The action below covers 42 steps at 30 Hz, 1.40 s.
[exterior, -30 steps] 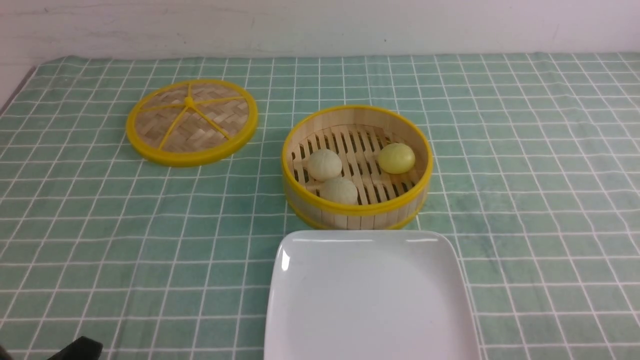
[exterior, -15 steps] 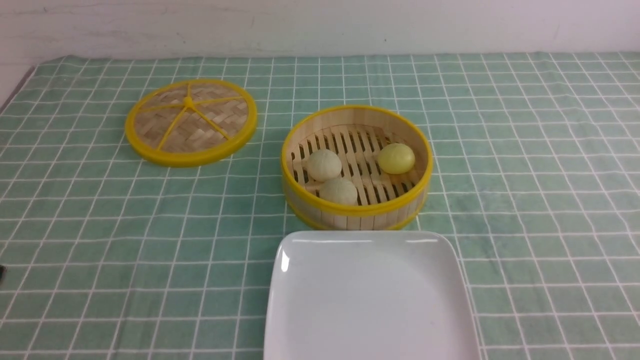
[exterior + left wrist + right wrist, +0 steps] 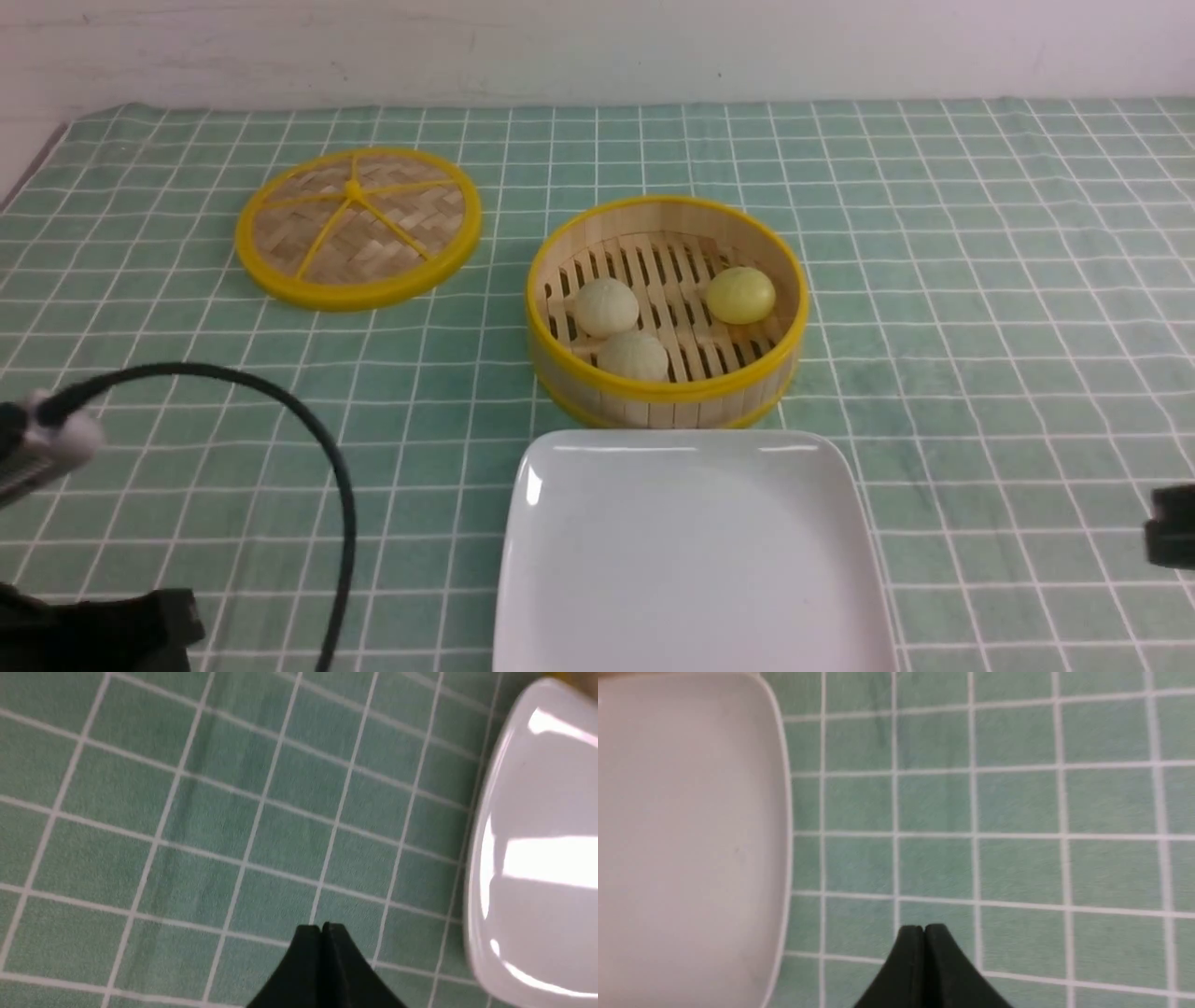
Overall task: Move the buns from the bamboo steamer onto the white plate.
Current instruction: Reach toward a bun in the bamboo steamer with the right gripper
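From where I stand, the left gripper (image 3: 321, 928) has its two dark, tapered fingers together, tips meeting, with nothing pinched between them. It hangs over the green cloth with white grid lines (image 3: 971, 373), beside the large glossy white square plate (image 3: 691, 551) and touching neither the plate nor anything on it. The right gripper (image 3: 923, 929) looks much the same: black fingers closed tip to tip, empty, above the cloth on the plate's other side.

The three buns are all in the round bamboo steamer with yellow rims (image 3: 667, 392), on its slatted floor. One pale cream pleated bun (image 3: 607, 308) sits in the left part, and a second cream bun (image 3: 633, 357) is just beside it, nearer the plate. The yellow pleated bun (image 3: 740, 296) rests apart from them, toward the right wall.

The steamer stands right behind the plate, whose visible surface carries no bun. Off to the left and farther back, the flat woven lid with a yellow rim (image 3: 359, 229) lies on the cloth. A black cable (image 3: 344, 504) arches up by the left arm (image 3: 103, 625).
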### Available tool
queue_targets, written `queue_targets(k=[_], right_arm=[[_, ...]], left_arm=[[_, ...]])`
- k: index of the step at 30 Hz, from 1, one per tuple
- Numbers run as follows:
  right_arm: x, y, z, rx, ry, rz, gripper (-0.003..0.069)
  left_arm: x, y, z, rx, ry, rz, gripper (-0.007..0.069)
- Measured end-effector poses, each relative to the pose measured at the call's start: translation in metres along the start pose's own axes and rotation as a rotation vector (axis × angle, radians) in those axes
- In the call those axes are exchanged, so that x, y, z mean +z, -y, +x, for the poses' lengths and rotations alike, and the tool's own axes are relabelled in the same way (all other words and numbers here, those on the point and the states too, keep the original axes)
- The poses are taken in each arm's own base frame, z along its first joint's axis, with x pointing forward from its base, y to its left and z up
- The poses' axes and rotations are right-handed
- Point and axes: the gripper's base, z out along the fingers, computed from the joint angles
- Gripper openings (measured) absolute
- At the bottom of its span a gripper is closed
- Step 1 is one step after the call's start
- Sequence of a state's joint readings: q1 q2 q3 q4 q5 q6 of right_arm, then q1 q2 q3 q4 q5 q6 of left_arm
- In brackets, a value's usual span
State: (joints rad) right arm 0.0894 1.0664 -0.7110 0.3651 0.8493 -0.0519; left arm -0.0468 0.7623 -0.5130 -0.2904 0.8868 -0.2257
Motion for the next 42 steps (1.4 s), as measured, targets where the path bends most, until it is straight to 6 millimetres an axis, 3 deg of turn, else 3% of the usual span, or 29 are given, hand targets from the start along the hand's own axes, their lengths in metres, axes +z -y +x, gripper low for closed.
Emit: queue_targets(k=[4, 8, 11, 14, 18, 19, 23, 29, 33, 37, 42], right_arm=[[0.028, -0.033, -0.026, -0.148, -0.168, -0.223, 0.0001], [0.055, -0.088, -0.053, -0.337, -0.258, -0.473, 0.0001], [0.068, -0.117, -0.079, -0.405, -0.252, -0.488, 0.0002], [0.083, -0.134, -0.111, -0.448, -0.201, -0.386, 0.0011], [0.098, -0.143, -0.151, -0.481, -0.088, -0.210, 0.0048], [0.100, -0.142, -0.151, -0.481, -0.093, -0.201, 0.0052], [0.125, -0.141, -0.181, -0.510, 0.030, -0.059, 0.0154], [0.165, -0.129, -0.189, -0.554, 0.075, 0.050, 0.0325], [0.190, -0.124, -0.187, -0.554, 0.065, 0.064, 0.0372], [0.205, -0.120, -0.185, -0.516, 0.052, 0.069, 0.0299], [0.200, -0.121, -0.186, -0.513, 0.052, 0.068, 0.0034]], left_arm=[[0.017, 0.003, -0.004, 0.046, -0.100, 0.016, 0.0001], [0.024, 0.009, -0.008, 0.068, -0.124, 0.079, 0.0001], [0.024, 0.011, -0.008, 0.072, -0.117, 0.108, 0.0001], [0.024, 0.012, -0.009, 0.074, -0.113, 0.117, 0.0001], [0.024, 0.013, -0.009, 0.074, -0.104, 0.120, 0.0005], [0.024, 0.013, -0.010, 0.074, -0.103, 0.120, 0.0005], [0.024, 0.013, -0.010, 0.074, -0.096, 0.121, 0.0006], [0.024, 0.013, -0.011, 0.074, -0.092, 0.122, 0.0013], [0.024, 0.013, -0.011, 0.073, -0.090, 0.123, 0.0020], [0.024, 0.013, -0.011, 0.073, -0.091, 0.124, 0.0023], [0.024, 0.013, -0.011, 0.073, -0.091, 0.124, 0.0031]])
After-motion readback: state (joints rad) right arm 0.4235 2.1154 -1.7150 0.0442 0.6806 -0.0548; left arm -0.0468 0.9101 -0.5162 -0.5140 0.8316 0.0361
